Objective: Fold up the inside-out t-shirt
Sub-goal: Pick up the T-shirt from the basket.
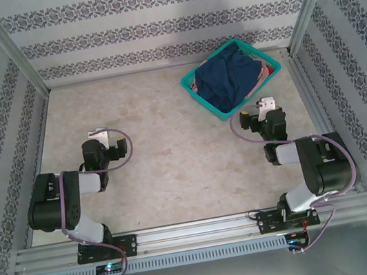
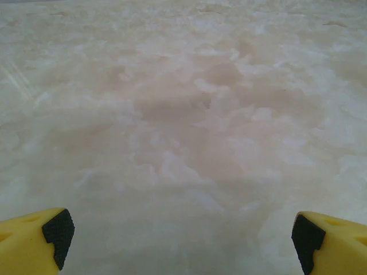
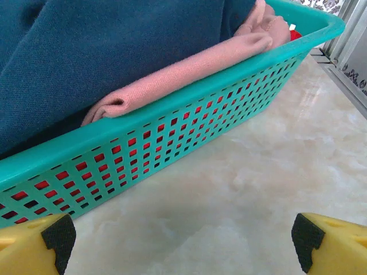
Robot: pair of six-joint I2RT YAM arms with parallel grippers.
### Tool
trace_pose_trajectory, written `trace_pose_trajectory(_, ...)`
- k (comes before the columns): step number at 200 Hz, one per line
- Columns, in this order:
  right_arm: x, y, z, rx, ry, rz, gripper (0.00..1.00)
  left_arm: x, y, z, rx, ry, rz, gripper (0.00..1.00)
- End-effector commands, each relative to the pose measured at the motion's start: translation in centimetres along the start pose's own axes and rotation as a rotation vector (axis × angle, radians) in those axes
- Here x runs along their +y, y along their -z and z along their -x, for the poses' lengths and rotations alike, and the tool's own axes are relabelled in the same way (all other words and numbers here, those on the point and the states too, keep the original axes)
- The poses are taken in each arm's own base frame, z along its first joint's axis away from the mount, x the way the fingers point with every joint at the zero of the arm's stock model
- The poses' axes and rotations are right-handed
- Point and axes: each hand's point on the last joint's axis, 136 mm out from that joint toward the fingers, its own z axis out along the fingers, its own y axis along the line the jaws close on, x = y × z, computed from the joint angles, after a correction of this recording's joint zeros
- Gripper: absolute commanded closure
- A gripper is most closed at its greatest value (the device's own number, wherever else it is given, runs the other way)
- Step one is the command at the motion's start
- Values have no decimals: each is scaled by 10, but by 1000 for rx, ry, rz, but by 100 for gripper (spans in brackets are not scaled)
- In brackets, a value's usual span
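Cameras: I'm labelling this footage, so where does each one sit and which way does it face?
Top external: above and behind the arms, looking down on the table; both arms show, left gripper and right gripper open.
Left wrist: on the left arm, facing bare tabletop; its yellow fingertips at the bottom corners.
Right wrist: on the right arm, facing the basket wall, t-shirt and pink garment inside; its own fingertips below.
Shared: top external and right wrist both show basket and t-shirt.
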Motion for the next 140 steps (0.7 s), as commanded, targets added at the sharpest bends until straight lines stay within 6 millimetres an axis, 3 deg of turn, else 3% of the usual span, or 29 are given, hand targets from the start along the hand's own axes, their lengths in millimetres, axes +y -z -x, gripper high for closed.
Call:
trace_pose_trajectory(1, 2, -2, 11, -27, 2, 1, 2, 6, 1, 17, -53, 18, 16, 0)
trace_pose_trajectory(140, 2, -3, 11, -26, -4, 7, 2, 6, 1, 17, -52, 21, 17, 0)
